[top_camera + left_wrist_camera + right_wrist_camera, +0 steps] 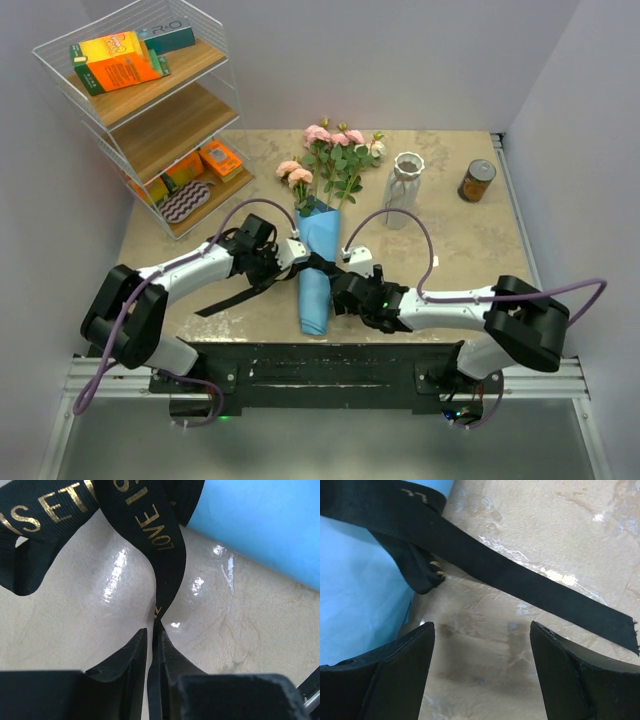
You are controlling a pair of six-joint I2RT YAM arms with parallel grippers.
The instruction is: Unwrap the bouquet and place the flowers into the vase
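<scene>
The bouquet (316, 262) lies across the table middle in its cone of blue paper (260, 525), with pink flowers (335, 150) and green leaves pointing toward the far side. A black ribbon (150, 520) with gold lettering is tied round the cone. My left gripper (152, 630) sits at the cone's left side, its jaws drawn together on a strand of that ribbon. On the cone's right, my right gripper (482, 627) is open low over bare table. A ribbon tail (530, 587) runs just beyond its fingertips, and the paper (355, 595) touches its left finger. The whitish ribbed vase (405, 190) stands upright at the back right.
A white wire shelf (150, 110) with boxes and packets fills the far left corner. A small brown jar (477, 181) with a metal lid stands right of the vase. A long ribbon tail (235, 295) trails over the table toward the left arm.
</scene>
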